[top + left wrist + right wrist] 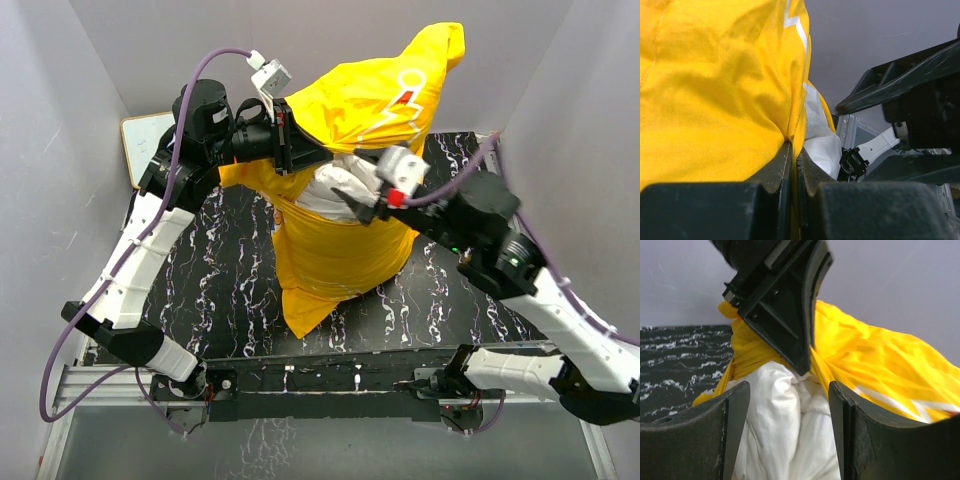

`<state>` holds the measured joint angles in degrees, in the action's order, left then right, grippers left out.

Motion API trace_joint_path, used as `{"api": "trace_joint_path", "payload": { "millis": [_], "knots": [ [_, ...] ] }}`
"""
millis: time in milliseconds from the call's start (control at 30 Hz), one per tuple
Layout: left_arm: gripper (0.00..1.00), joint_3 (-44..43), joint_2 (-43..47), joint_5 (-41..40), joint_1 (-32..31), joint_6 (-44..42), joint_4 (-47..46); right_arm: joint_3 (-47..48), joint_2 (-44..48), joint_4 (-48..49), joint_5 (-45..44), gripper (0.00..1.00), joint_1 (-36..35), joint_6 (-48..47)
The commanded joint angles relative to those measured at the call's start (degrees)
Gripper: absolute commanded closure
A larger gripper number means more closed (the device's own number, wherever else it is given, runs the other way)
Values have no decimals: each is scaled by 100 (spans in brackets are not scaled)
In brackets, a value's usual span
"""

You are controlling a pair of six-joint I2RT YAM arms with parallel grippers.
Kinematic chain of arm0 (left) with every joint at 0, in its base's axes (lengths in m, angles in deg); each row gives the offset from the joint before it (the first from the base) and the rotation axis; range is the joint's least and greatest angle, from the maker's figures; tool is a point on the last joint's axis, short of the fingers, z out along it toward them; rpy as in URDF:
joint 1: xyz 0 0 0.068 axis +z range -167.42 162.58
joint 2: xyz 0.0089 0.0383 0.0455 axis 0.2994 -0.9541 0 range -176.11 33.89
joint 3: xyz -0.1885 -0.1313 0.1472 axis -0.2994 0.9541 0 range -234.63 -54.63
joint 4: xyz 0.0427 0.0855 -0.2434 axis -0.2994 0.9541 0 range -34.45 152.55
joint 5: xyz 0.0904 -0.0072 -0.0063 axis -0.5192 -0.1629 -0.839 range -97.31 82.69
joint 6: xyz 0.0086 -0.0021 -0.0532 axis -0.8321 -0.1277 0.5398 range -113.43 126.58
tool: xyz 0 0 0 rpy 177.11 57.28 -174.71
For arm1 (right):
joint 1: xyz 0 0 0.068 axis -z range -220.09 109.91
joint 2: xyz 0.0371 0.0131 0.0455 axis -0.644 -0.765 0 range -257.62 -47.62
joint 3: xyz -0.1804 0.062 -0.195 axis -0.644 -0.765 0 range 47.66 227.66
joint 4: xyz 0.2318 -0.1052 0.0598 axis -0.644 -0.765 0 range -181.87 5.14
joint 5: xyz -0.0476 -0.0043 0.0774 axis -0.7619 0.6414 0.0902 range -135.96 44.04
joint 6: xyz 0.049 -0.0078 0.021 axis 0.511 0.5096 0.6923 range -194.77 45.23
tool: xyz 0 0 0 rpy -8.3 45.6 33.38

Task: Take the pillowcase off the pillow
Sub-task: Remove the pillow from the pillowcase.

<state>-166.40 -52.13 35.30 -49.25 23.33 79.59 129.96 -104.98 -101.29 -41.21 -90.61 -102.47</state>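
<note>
At eleven o'clock, the pillowcase (340, 255) edge is clenched by the left pincer (292, 143); the right pincer (362, 208) is held released astride the pillow (333, 190).

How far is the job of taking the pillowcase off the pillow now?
Done: part of the white pillow shows at the opening of the pillowcase. In hand: the left tool is shut on the yellow fabric; the right tool is open, one finger each side of the bare patch. Left: most of the pillow is covered.

Pillowcase (340, 255) thin yellow cloth, creased; pillow (335, 190) soft white wrinkled fabric; table (230, 290) glossy black marble-look
</note>
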Motion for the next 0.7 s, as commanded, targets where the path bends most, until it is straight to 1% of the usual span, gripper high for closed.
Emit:
{"api": "trace_joint_path", "payload": {
  "millis": [0,133,333,533,667],
  "knots": [
    [100,-267,45,274,-62,206,11,415,-472,-413,179,33,7,-680],
    [100,-285,68,263,-60,173,52,521,-643,-533,64,28,10,-974],
    [100,-250,146,319,-68,109,105,523,-809,-368,-306,20,9,-1312],
    [100,-114,273,325,-113,-73,90,724,-1252,-299,-388,17,7,-1630],
    [100,-232,266,360,-139,-98,133,708,-1569,-263,-403,15,86,-1738]
  ]
}}
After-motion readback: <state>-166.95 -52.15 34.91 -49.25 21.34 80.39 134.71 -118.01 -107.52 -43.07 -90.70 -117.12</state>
